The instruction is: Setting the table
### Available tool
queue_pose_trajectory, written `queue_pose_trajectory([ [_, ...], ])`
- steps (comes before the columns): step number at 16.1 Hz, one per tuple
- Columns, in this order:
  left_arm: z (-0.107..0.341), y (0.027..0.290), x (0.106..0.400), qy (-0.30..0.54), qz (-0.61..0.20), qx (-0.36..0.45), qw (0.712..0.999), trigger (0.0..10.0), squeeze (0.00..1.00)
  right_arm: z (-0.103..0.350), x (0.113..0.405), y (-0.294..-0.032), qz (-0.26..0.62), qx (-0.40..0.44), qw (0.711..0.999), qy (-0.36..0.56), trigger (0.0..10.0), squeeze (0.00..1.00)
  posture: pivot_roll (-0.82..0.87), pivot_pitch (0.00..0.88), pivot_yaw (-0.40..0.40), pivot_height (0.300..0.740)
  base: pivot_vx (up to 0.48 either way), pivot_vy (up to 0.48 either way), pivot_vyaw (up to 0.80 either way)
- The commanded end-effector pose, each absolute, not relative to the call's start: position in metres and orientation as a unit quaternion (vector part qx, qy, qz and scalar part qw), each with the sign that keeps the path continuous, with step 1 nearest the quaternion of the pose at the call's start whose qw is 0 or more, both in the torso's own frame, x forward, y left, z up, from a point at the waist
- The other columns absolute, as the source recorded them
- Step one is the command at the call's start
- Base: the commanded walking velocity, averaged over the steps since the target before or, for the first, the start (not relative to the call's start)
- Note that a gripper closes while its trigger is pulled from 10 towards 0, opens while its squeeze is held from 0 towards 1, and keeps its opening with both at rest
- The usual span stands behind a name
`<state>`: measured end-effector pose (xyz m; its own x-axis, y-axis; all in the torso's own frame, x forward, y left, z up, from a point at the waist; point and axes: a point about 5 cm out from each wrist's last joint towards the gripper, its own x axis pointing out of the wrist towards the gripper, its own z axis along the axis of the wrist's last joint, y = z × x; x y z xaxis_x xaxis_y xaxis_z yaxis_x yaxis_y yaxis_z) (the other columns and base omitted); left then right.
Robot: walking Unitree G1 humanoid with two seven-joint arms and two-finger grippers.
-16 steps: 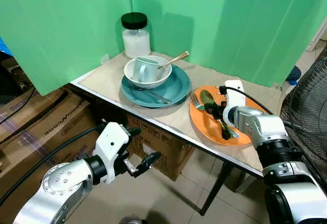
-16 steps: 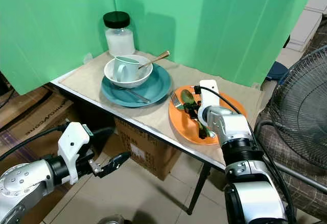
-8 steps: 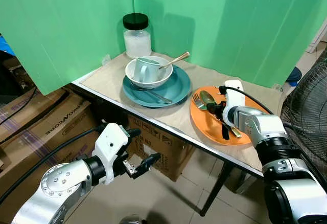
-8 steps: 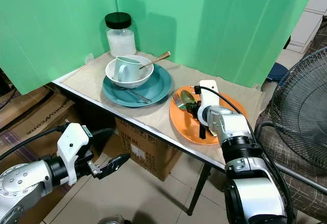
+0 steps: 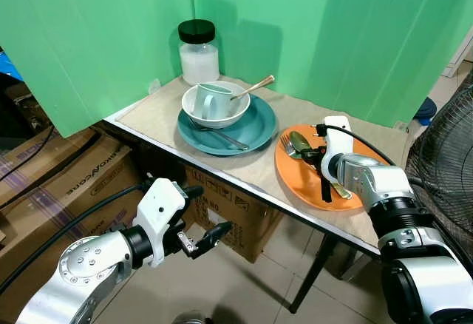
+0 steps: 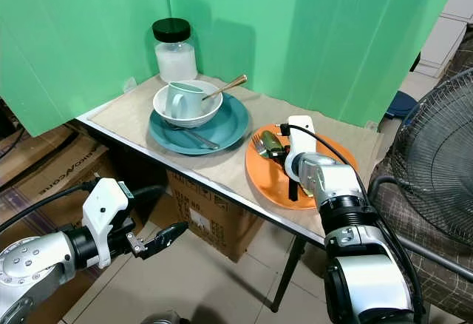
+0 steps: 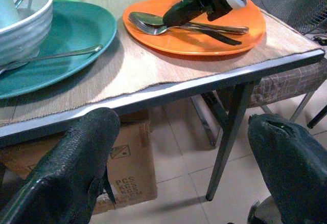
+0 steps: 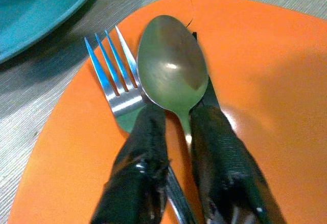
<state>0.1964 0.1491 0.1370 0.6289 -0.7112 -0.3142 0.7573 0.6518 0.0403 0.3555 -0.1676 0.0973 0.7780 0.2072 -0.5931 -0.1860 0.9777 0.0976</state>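
On the table (image 5: 266,167), head views: the right tool (image 5: 313,157) lies over the orange plate (image 5: 295,180), barely moved since before. Left wrist: the left tool (image 7: 179,168) hangs open below. Right wrist: fingers (image 8: 140,173) stand slightly apart around the spoon (image 8: 171,70) stem beside the fork (image 8: 115,86).

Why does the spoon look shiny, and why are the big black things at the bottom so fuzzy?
Right wrist view: the spoon mirrors light, a small glare spot on its bowl. Left wrist view: the left gripper fingers sit too close to the camera, so they blur, while the orange plate stays sharp.
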Motion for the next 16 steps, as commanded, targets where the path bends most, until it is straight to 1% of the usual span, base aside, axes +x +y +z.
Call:
queue_pose_trajectory([
  [1, 0.142, 0.148, 0.196, 0.126, -0.414, 0.090, 0.897, 10.0, 0.00, 0.085, 0.350, -0.171, 0.094, 0.020, 0.933, 0.346, 0.0, 0.00, 0.15, 0.000, 0.018, 0.740, 0.000, 0.000, 0.00],
  [11, 0.143, 0.147, 0.200, 0.122, -0.415, 0.092, 0.897, 10.0, 0.00, 0.099, 0.355, -0.173, 0.093, 0.033, 0.944, 0.315, 0.0, 0.00, 0.15, 0.000, 0.020, 0.740, 0.000, 0.000, 0.00],
  [14, 0.143, 0.147, 0.200, 0.120, -0.413, 0.093, 0.898, 10.0, 0.00, 0.112, 0.361, -0.177, 0.082, 0.010, 0.960, 0.266, 0.0, 0.00, 0.15, 0.000, 0.021, 0.740, 0.000, 0.000, 0.00],
  [16, 0.142, 0.147, 0.201, 0.119, -0.412, 0.095, 0.898, 10.0, 0.00, 0.121, 0.365, -0.176, 0.085, 0.021, 0.970, 0.227, 0.0, 0.00, 0.16, 0.000, 0.020, 0.740, 0.000, 0.000, 0.00],
])
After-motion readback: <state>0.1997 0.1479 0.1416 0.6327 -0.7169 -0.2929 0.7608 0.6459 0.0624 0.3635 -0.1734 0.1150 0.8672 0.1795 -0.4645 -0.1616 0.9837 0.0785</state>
